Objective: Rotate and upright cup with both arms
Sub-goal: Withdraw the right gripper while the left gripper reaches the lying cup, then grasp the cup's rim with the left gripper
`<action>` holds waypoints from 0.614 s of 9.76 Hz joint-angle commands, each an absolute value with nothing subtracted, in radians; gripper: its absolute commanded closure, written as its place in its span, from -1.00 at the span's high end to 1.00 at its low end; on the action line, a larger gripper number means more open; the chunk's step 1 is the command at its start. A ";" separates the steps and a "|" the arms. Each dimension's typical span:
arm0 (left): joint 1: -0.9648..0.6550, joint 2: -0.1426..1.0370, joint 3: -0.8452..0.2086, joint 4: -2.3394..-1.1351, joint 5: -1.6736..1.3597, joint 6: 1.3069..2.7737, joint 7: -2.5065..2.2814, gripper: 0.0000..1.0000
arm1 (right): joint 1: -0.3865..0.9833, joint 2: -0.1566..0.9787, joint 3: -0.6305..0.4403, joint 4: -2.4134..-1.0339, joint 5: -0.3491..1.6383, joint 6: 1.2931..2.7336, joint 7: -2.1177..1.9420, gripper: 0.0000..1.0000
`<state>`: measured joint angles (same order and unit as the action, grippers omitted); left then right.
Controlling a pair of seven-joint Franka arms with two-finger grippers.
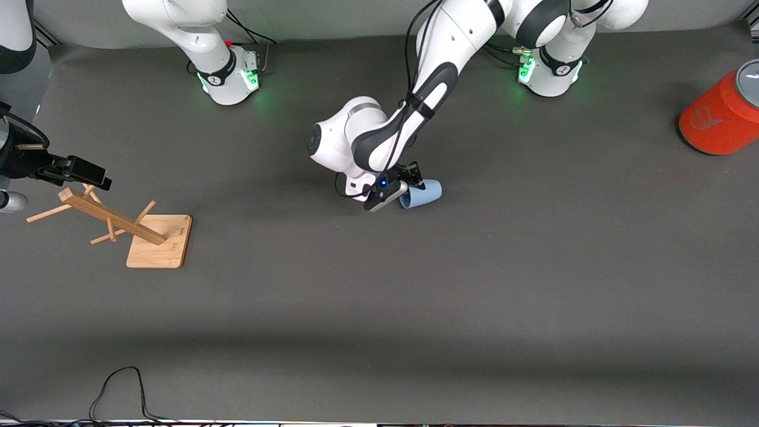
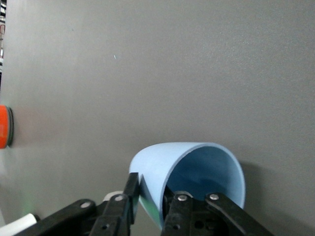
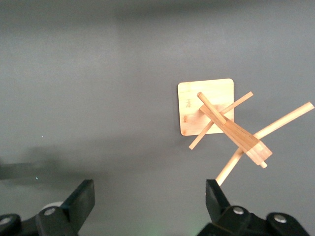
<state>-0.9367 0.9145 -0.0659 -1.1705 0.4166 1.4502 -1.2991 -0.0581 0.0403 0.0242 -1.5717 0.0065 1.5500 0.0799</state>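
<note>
One cup (image 1: 422,194), pale blue, lies on its side at frame centre on the grey table (image 1: 415,308). Left gripper (image 1: 405,181) pinches its rim, one finger (image 2: 184,209) inside the mouth. Right gripper (image 1: 89,175), at the left edge, hangs wide open over a wooden rack (image 1: 118,222). Orange cylinder (image 1: 720,121) stands at the right edge.

One cup (image 1: 422,193); one orange-red cylinder (image 1: 720,121); one wooden rack (image 1: 127,228); two arms.
</note>
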 commanded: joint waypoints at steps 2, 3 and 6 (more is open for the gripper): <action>-0.870 0.850 -0.069 -1.140 0.349 1.385 -1.192 -1.00 | 0.027 0.028 -0.063 -1.580 -0.006 1.572 0.037 1.00; -0.835 0.794 -0.063 -1.146 0.265 1.406 -1.177 -1.00 | 0.026 0.028 -0.063 -1.580 -0.006 1.572 0.038 1.00; -0.717 0.569 -0.066 -1.378 0.100 1.637 -1.132 -1.00 | 0.029 0.026 -0.063 -1.586 -0.006 1.568 0.049 1.00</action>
